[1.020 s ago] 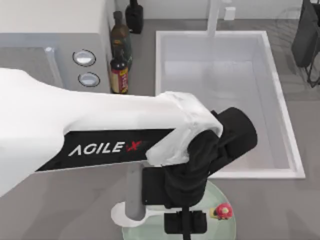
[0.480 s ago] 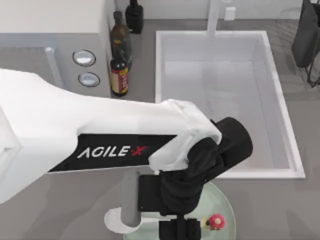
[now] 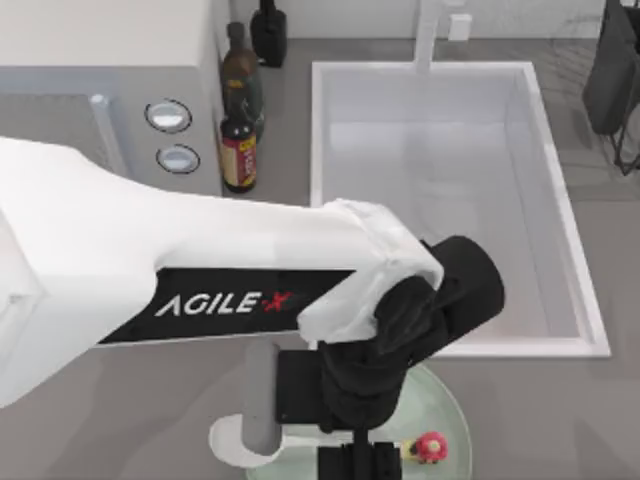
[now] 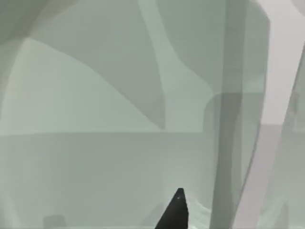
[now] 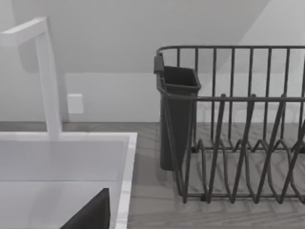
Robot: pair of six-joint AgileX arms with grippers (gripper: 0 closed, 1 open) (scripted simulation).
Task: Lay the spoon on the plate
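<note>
My left arm reaches across the counter to its near edge, the word "AGILE" with a red X in white on its black panel. My left gripper (image 3: 358,462) hangs over the plate (image 3: 450,408), which lies at that near edge, just in front of the sink (image 3: 562,215). I cannot tell how far its fingers are parted. The spoon (image 3: 232,440) lies with its bowl off the plate's left rim (the handle running across the plate under my gripper). The small red-and-pink end of its handle is over the plate. A dark bottle (image 3: 238,150) with a red and yellow label, its writing unreadable, stands beside the microwave (image 3: 110,100). My right wrist view looks at a dish rack (image 5: 238,124).
</note>
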